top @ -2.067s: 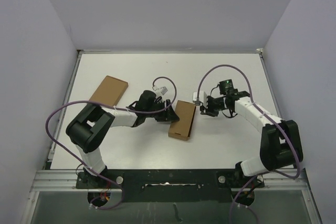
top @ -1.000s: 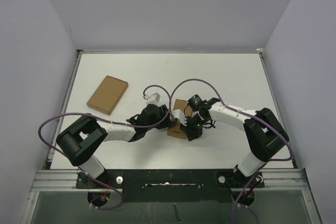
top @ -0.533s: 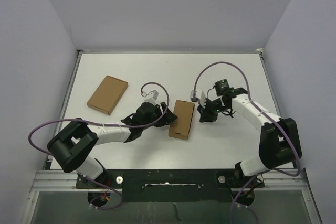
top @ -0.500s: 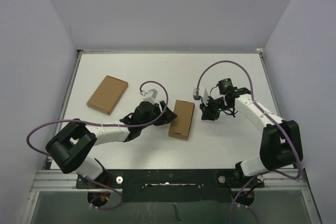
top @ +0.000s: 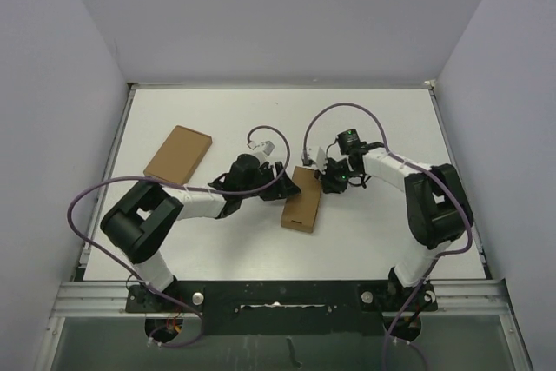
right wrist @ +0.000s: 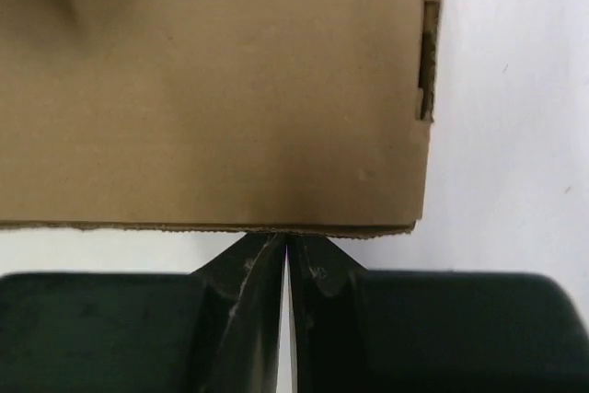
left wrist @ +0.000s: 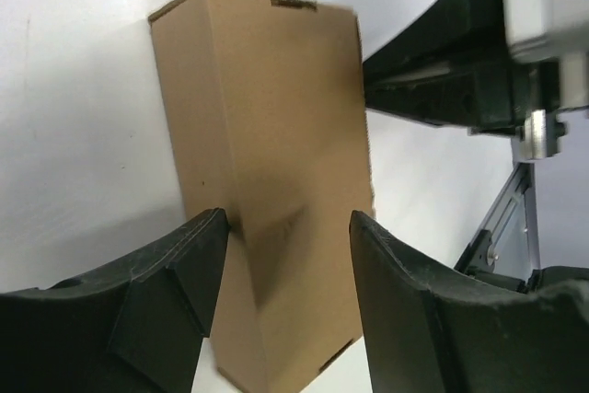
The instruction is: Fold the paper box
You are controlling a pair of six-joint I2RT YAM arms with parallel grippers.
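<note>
When you look down from above, paper box (top: 301, 200): you see a closed, narrow carton lying flat near the middle of the white counter (top: 365, 232), its long side running near to far.
Top view, left pincer (top: 280, 178): it sits at the carton's left long side. You cannot read its fingers from here.
Top view, right pincer (top: 322, 182): it sits at the carton's far right corner, near the left one.
Top view, flat cardboard rectangle (top: 178, 155): it lies well apart from the carton, at the far left of the counter.
Left wrist, paper box (left wrist: 276, 163): it fills the middle of your view, with its brown top face and one side wall showing.
Left wrist, left pincer (left wrist: 285, 223): it is spread, and its two black fingers (left wrist: 175, 292) stand apart over the carton's top face.
Right wrist, right pincer (right wrist: 283, 244): it is pressed together, and you see the tips meeting the carton's edge.
Right wrist, paper box (right wrist: 212, 89): its brown face spans the top of your view, with a slit near its right edge.
</note>
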